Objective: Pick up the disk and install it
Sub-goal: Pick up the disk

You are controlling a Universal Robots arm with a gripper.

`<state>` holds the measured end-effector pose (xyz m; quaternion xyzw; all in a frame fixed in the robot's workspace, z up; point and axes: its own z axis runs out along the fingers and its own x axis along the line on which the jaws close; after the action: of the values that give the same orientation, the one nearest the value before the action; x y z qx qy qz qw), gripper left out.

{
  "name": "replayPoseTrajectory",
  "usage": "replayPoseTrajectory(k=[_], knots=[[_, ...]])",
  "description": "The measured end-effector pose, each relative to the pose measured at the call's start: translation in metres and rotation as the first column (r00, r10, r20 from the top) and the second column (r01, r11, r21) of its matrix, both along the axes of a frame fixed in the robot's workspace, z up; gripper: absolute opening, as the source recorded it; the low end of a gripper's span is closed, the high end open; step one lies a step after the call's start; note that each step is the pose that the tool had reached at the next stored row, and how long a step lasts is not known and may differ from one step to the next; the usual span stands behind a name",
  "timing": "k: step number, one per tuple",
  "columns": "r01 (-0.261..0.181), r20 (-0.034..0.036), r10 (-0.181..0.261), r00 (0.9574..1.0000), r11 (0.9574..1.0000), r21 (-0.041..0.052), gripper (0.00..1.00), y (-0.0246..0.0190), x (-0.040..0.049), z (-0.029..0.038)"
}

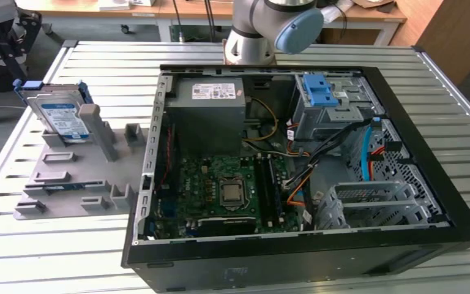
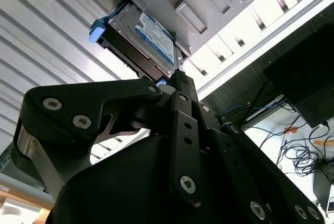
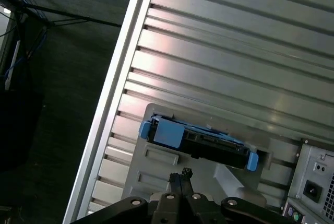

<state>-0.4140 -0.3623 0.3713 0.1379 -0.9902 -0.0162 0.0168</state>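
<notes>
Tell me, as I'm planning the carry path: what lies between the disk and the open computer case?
In the exterior view, the grey fixture tray lies between the disk and the computer case: its upright post beside the disk, then low blocks.

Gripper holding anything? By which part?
Nothing. The gripper is shut and empty; the disk stands in the grey holder.

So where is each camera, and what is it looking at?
Exterior view: off the arm, looking down on the table, the open computer and the disk standing in its grey holder; part of the arm shows.
First wrist view: on the arm, looking down past the tool at the disk's edge.
Second wrist view: on the arm, looking past the tool at the disk's label.
All three share the disk.
</notes>
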Motion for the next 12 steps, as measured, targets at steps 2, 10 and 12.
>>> replayPoseTrajectory(k=[2, 10, 12], knots=[[-0.008, 0.0000, 0.008, 1.0000, 1.0000, 0.0000, 0.11, 0.0000, 0.0000, 0.0000], [-0.044, 0.0000, 0.044, 0.9990, 0.9990, 0.0000, 0.11, 0.0000, 0.0000, 0.0000], [-0.053, 0.0000, 0.053, 0.9986, 0.9986, 0.0000, 0.11, 0.0000, 0.0000, 0.0000]])
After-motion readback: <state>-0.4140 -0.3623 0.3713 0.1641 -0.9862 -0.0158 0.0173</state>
